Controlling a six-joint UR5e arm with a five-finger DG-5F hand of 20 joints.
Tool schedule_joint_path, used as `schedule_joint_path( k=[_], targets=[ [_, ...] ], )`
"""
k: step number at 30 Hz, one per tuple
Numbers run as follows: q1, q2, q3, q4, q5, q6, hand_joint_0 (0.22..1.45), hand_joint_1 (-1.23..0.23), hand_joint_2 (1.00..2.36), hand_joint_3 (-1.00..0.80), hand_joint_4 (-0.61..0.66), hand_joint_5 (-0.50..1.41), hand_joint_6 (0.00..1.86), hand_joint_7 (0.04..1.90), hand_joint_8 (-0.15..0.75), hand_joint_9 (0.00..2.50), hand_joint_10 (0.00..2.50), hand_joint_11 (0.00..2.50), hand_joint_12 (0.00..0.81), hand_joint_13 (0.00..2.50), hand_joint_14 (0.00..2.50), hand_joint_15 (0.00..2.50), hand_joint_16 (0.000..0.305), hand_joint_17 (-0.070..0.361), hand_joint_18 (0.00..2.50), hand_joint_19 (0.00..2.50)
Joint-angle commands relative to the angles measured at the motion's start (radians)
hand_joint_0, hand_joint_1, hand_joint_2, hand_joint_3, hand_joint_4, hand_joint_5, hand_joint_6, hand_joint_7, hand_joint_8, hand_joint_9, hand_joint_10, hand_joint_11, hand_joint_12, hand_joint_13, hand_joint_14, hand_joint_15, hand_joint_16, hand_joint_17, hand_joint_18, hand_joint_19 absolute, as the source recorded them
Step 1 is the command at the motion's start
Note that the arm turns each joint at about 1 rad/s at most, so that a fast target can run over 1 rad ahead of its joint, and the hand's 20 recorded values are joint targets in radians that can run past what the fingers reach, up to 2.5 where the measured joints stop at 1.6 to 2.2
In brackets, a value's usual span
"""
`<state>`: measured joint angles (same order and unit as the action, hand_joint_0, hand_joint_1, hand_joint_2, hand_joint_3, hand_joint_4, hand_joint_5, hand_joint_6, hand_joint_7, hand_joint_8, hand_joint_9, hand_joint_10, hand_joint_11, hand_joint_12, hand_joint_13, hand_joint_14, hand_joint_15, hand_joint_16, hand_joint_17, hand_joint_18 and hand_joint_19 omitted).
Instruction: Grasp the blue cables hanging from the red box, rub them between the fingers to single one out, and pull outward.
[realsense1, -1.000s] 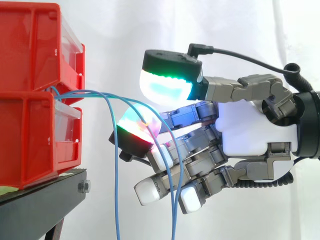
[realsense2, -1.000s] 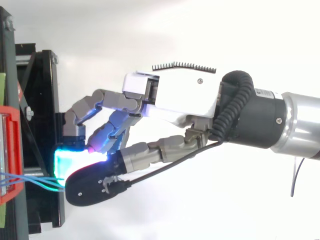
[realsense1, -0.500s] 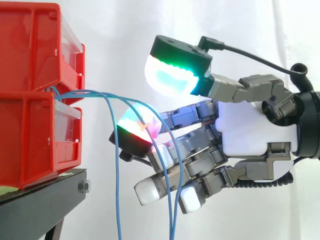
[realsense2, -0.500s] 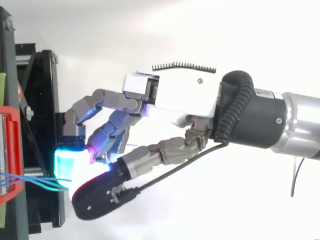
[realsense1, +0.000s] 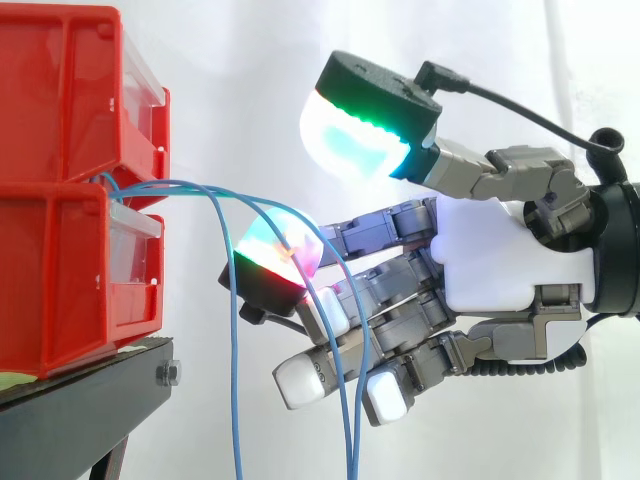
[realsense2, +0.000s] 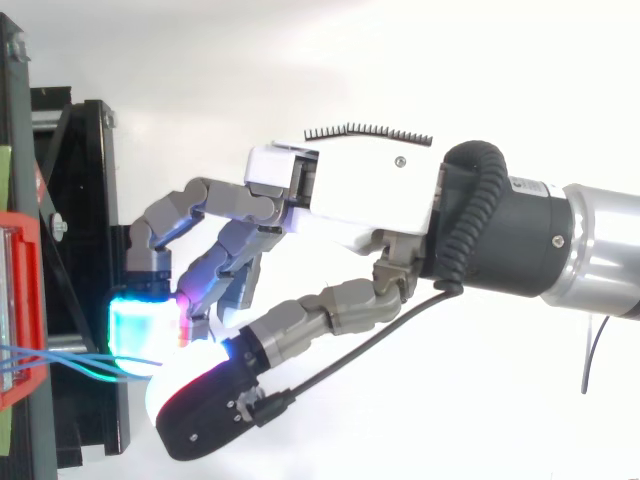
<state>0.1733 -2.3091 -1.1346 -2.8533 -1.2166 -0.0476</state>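
Thin blue cables (realsense1: 234, 380) come out between the two stacked red boxes (realsense1: 60, 260) and arc right. One drops straight down beside the stand. The others drape over a glowing red-cyan fingertip (realsense1: 275, 255) and hang down in front of the lower fingers. My hand (realsense1: 500, 260) reaches in from the right, palm toward the boxes. Its thumb pad (realsense1: 350, 145), glowing green and white, is raised well above that fingertip with a clear gap, so nothing is pinched. From above, the cables (realsense2: 60, 358) run from the red box (realsense2: 18, 300) to the cyan pad, and the hand (realsense2: 350, 195) shows too.
The boxes rest on a black stand (realsense1: 90, 390) at lower left, with a bolt at its corner. A white curtain hangs behind. In the top view the stand's black frame (realsense2: 95, 200) lies just left of the fingertips.
The thumb has lifted up and away from the fingertip, widening the gap. The draped cables have shifted slightly. The rest of the hand has stayed put.
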Motion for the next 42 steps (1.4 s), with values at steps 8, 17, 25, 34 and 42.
schedule_joint_path(
  k=[8,17,25,34,42],
  targets=[
    [0.0,0.0,0.001,-0.001,0.0,0.0,0.32,-0.83,1.0,-0.5,0.28,-0.14,0.89,0.92,0.525,1.07,0.01,0.75,0.567,0.92,0.01,0.45,0.084,0.189,1.16,0.49],
    [0.0,0.0,-0.001,-0.001,-0.001,0.0,0.33,-0.8,1.0,-0.5,0.29,-0.12,0.86,0.85,0.512,1.05,0.01,0.74,0.562,0.92,0.01,0.46,0.083,0.188,1.16,0.49],
    [0.0,0.0,-0.001,-0.001,0.0,0.0,0.51,-0.81,1.0,-0.5,0.22,-0.14,0.86,1.01,0.44,0.99,0.02,0.75,0.484,0.82,0.01,0.46,0.067,0.15,0.97,0.56],
    [0.0,-0.001,-0.001,-0.001,-0.001,0.0,0.46,-0.84,1.0,-0.5,0.23,-0.13,0.89,1.01,0.458,1.03,0.02,0.79,0.499,0.83,0.02,0.46,0.07,0.158,1.0,0.55],
    [0.0,0.0,0.001,-0.001,-0.001,0.0,0.41,-0.93,1.0,-0.5,0.25,-0.12,0.9,1.01,0.481,1.05,0.01,0.78,0.519,0.86,0.01,0.46,0.074,0.167,1.05,0.52]
  ],
)
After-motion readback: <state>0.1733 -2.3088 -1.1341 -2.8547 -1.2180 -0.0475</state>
